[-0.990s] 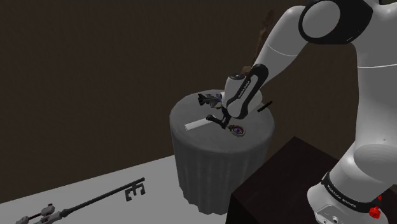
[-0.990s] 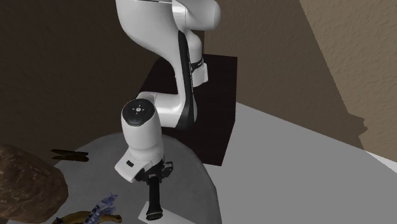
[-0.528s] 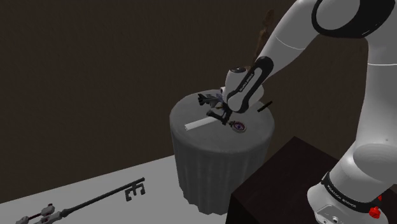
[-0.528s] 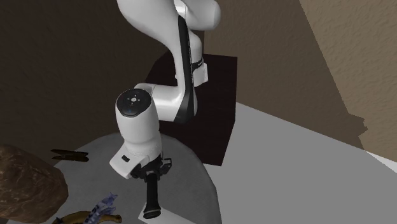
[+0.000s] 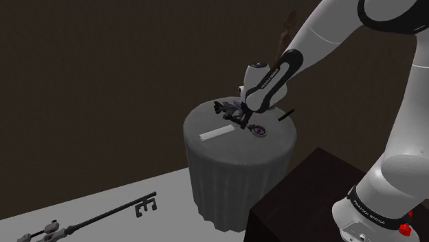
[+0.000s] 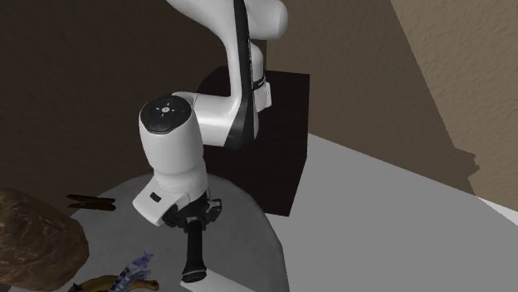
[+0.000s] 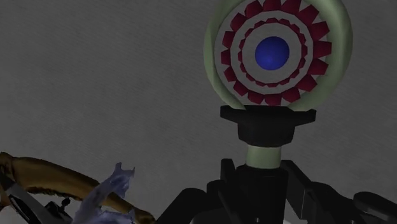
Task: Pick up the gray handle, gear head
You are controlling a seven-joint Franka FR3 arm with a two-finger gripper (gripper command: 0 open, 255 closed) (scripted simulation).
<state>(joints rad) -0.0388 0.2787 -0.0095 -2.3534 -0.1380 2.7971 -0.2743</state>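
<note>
Overall: dim in every view; the wall (image 5: 103,82) in the shoulder view is close to black.
Brightest parts: the white arm (image 5: 323,41) and the pale grey floor (image 6: 398,232).
Arm: soft grey shading along its curves.
Worktop (image 5: 234,185): top lighter than its ribbed side.
Floor: almost all one even grey in the second exterior view.
Wrist view: the disc (image 7: 277,52) shows vivid red and blue against flat, grainy grey.

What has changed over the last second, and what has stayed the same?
The gripper, shut on the gear-head tool, has risen a little, carrying the tool up with it. The white cylinder on the round table and the key on the floor stayed put.
</note>
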